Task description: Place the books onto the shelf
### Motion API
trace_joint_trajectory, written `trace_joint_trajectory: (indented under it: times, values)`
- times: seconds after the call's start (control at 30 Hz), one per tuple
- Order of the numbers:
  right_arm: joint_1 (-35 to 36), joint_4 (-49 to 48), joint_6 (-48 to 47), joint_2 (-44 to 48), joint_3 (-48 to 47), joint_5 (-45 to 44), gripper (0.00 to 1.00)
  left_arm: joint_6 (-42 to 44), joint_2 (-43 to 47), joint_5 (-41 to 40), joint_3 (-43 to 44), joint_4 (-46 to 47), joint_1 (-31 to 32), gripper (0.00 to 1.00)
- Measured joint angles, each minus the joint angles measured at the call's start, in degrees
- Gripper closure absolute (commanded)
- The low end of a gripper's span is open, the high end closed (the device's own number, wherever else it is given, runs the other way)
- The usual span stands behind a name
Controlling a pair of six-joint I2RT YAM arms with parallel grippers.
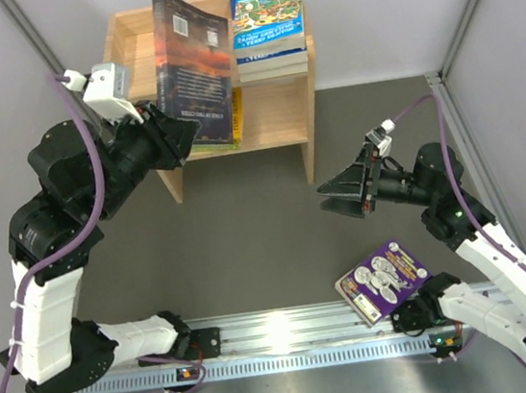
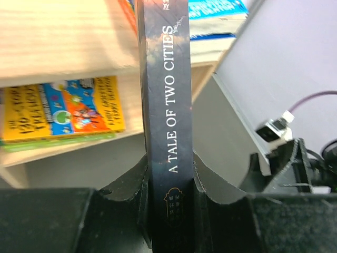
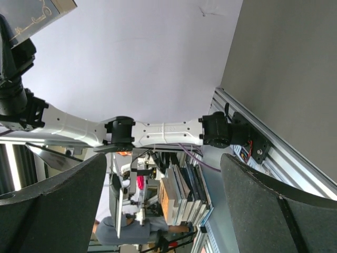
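Observation:
My left gripper (image 1: 179,122) is shut on the lower end of a dark book (image 1: 193,65), held upright and slightly tilted in front of the wooden shelf (image 1: 295,105). In the left wrist view its spine (image 2: 166,95) reads "A Tale of Two Cities" and sits pinched between the fingers (image 2: 129,182). A stack of blue-covered books (image 1: 268,16) lies on the shelf's top. Yellow and green books (image 1: 236,115) lie on the lower tier. A purple book (image 1: 383,280) lies flat on the table by the right arm's base. My right gripper (image 1: 325,199) hangs open and empty in mid-air, right of the shelf.
The shelf stands against the back wall, with grey walls left and right. An aluminium rail (image 1: 291,333) carrying both arm bases runs along the near edge. The right wrist view shows the left arm's white link (image 3: 163,132) and the rail (image 3: 274,158).

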State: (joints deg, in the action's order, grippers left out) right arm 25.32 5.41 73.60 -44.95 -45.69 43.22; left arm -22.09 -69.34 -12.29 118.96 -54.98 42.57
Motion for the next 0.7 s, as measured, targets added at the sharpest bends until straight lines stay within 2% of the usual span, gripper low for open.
trace_joint_trajectory:
  times: [0.3,0.4,0.7]
  values:
    - [0.00,3.54,-1.99,0.87,0.00,0.92,0.12,6.56,-0.48,-8.92,0.13,0.66,-0.04,1.00]
    - [0.00,5.29,-2.73,2.29,0.22,1.46,0.12,8.00,-1.27,-9.18,-1.66,2.32,-2.78,1.00]
    - [0.00,10.21,-4.46,7.06,2.21,3.50,0.12,0.20,-5.20,14.19,-5.53,10.69,-27.10,1.00]
